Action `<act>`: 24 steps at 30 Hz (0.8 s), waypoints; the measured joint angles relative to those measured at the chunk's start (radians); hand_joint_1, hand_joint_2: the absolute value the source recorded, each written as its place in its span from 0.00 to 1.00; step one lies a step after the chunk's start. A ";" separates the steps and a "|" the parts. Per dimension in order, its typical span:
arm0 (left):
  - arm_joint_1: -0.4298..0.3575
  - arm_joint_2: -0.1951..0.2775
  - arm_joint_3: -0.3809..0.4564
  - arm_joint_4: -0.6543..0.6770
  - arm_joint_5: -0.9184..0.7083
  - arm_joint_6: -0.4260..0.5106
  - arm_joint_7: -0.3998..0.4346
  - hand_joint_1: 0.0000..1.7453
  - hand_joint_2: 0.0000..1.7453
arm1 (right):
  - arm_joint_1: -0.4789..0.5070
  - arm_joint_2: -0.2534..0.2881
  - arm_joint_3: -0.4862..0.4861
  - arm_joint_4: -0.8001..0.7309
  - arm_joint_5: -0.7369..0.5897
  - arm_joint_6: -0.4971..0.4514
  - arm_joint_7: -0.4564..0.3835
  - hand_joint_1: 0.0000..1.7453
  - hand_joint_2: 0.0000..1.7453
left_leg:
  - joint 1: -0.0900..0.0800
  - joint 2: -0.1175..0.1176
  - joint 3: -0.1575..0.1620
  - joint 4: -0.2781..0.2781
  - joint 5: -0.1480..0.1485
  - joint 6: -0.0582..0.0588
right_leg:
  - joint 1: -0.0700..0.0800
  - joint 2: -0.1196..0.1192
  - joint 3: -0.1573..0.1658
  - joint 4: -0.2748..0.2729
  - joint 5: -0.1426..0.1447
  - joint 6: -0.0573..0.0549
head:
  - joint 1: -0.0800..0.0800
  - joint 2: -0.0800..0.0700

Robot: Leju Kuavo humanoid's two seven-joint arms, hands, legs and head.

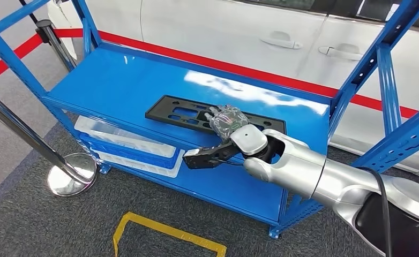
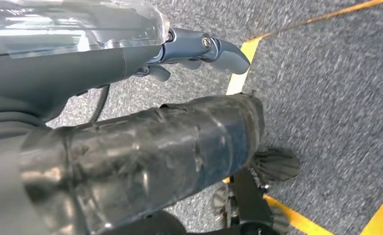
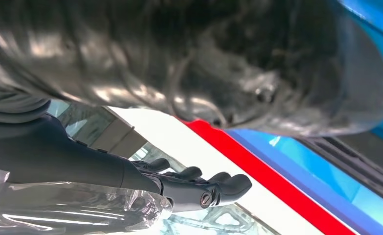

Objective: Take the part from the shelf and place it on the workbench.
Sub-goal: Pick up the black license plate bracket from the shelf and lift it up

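Observation:
A long, flat black plastic part [image 1: 181, 114] with cut-outs lies along the front of the blue shelf's top board [image 1: 121, 80]. My right hand [image 1: 226, 121] is over the part's right half, with the silver arm reaching in from the lower right. In the right wrist view its fingers [image 3: 221, 188] are stretched out, apart from the thick thumb [image 3: 258, 78], with nothing between them. A dark edge of the part [image 3: 363, 159] shows beyond the thumb. Whether the hand touches the part I cannot tell. My left hand [image 2: 199, 51] hangs over the grey carpet, fingers extended and holding nothing.
A white car [image 1: 261, 32] stands close behind the shelf, past a red barrier belt [image 1: 282, 80]. Blue uprights [image 1: 381, 59] frame the shelf's right end. White and blue trays [image 1: 127, 144] sit on the lower board. A chrome stanchion base [image 1: 70, 174] and yellow floor marking [image 1: 164, 230] lie in front.

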 joint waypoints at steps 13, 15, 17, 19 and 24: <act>0.000 0.002 0.000 0.000 -0.003 0.000 -0.001 0.00 0.00 | 0.018 -0.001 -0.001 0.014 0.000 -0.011 -0.002 0.00 0.00 | 0.002 -0.002 -0.020 0.044 -0.037 -0.038 | -0.013 0.000 0.061 -0.150 0.091 -0.027 | -0.003 0.000; 0.000 0.002 0.000 0.000 -0.003 0.000 -0.001 0.00 0.00 | 0.020 -0.002 -0.001 0.015 0.000 -0.011 -0.002 0.00 0.00 | 0.003 -0.001 -0.071 0.157 -0.094 -0.041 | -0.012 0.000 0.065 -0.153 0.092 -0.036 | -0.005 0.000; 0.000 0.002 0.000 0.000 -0.003 0.000 -0.002 0.00 0.00 | 0.028 -0.002 -0.001 0.017 0.000 -0.011 -0.002 0.00 0.00 | 0.003 -0.001 -0.129 0.274 -0.133 -0.044 | -0.008 0.000 0.066 -0.151 0.089 -0.041 | -0.006 0.000; 0.002 0.003 0.000 0.000 -0.003 0.000 -0.002 0.00 0.00 | 0.034 -0.002 -0.001 0.018 0.000 -0.011 -0.002 0.00 0.00 | 0.003 -0.001 -0.129 0.266 -0.104 -0.044 | -0.006 0.001 0.066 -0.145 0.086 -0.042 | -0.006 0.000; -0.001 0.004 0.000 0.000 -0.003 0.002 -0.001 0.00 0.00 | 0.034 -0.002 -0.001 0.021 0.000 -0.011 -0.002 0.00 0.00 | -0.004 -0.002 -0.020 0.034 -0.016 -0.031 | -0.002 0.004 0.061 -0.128 0.074 -0.026 | -0.005 0.000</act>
